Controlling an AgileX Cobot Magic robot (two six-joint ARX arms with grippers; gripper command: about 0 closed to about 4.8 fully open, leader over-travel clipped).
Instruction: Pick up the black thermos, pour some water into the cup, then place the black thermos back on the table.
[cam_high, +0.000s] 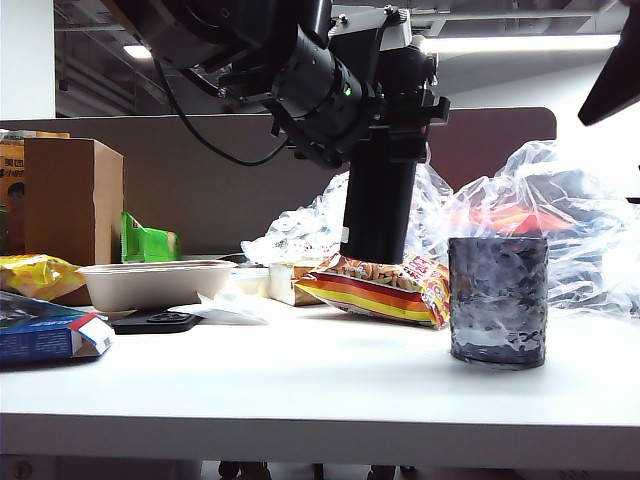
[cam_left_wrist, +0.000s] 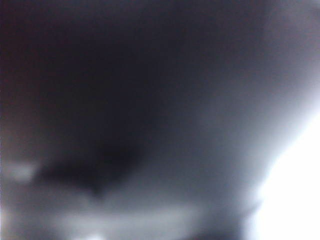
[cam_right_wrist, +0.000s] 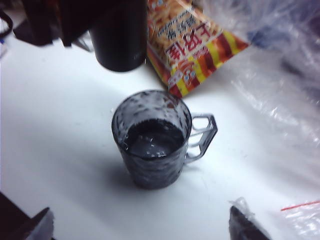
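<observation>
The left hand (cam_high: 385, 120) is up in the air above the bench (cam_high: 300, 380), clamped around the top of the thermos (cam_high: 378, 205). The thermos hangs nearly upright below that hand, its base clear of the bench, in front of a snack bag (cam_high: 375, 285) and crumpled clear plastic bags (cam_high: 540, 200). The left wrist view is only a dark blur and shows nothing usable.

The cup (cam_right_wrist: 152, 140) stands on the bench beside and below the held thermos, apart from it. In the right wrist view it holds dark liquid and its handle (cam_right_wrist: 202, 136) points away from the thermos (cam_right_wrist: 119, 35).

The right hand (cam_right_wrist: 140, 227) hovers above and just short of the cup, fingers spread wide and holding nothing; only its two dark fingertips (cam_right_wrist: 247, 225) show at the edge of its own view, one on either side of the cup.

Farther from the left hand, across the bench, lie a beige bowl (cam_high: 155, 283), a cardboard box (cam_high: 70, 200) and a phone (cam_high: 155, 321).
</observation>
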